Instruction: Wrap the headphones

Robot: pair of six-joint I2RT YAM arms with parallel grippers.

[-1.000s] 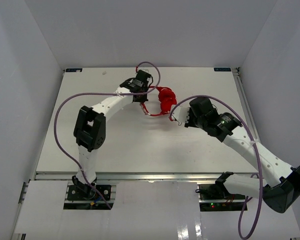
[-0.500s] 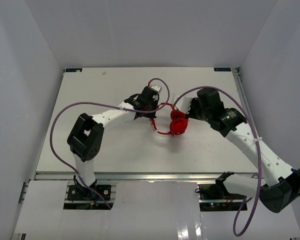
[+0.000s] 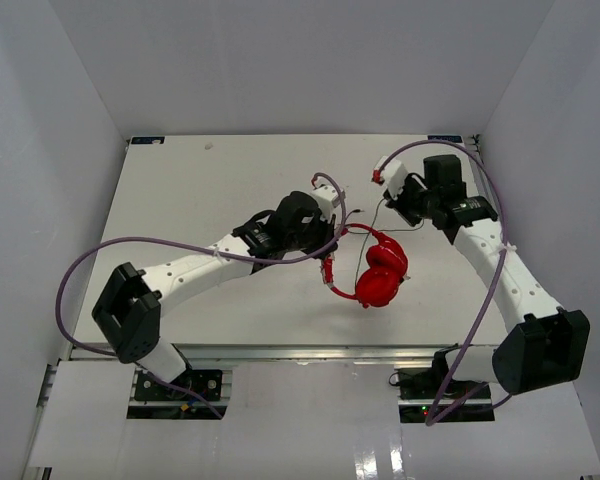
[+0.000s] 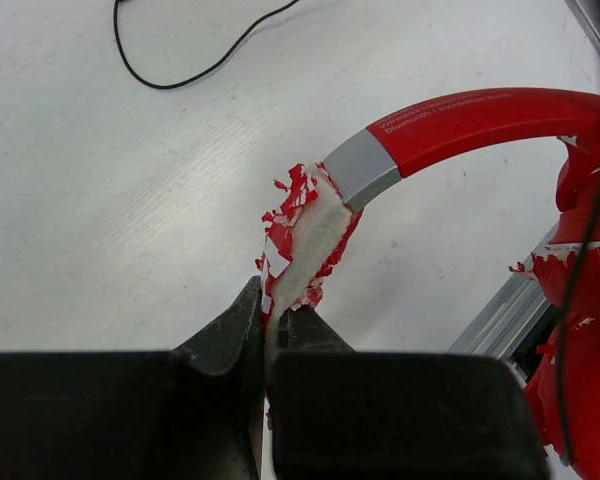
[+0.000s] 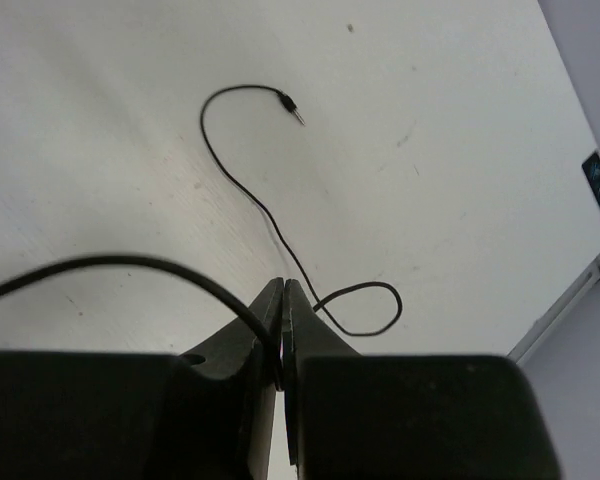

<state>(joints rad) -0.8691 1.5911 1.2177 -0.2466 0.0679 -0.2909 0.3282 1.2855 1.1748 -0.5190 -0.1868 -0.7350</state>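
The red headphones (image 3: pixel 381 277) lie right of the table's middle, earcups stacked, headband (image 3: pixel 344 293) arcing left. My left gripper (image 3: pixel 328 266) is shut on the worn, pale-padded part of the headband (image 4: pixel 305 235). The smooth red band (image 4: pixel 480 112) and an earcup (image 4: pixel 588 400) show in the left wrist view. My right gripper (image 3: pixel 391 187) is farther back and right, shut on the thin black cord (image 5: pixel 180 268). The cord (image 3: pixel 374 214) runs from it down to the headphones. Its free end loops on the table (image 5: pixel 365 308) and ends in the plug (image 5: pixel 292 106).
Thick purple cables (image 3: pixel 100 250) loop off both arms, one arching over the right wrist (image 3: pixel 450 148). The table's right edge rail (image 3: pixel 487 190) is close to the right gripper and shows in its wrist view (image 5: pixel 570 300). White walls enclose the table.
The left gripper carried the headphones from the far middle toward the near right. The right gripper moved back, drawing the cord away from the headphones.
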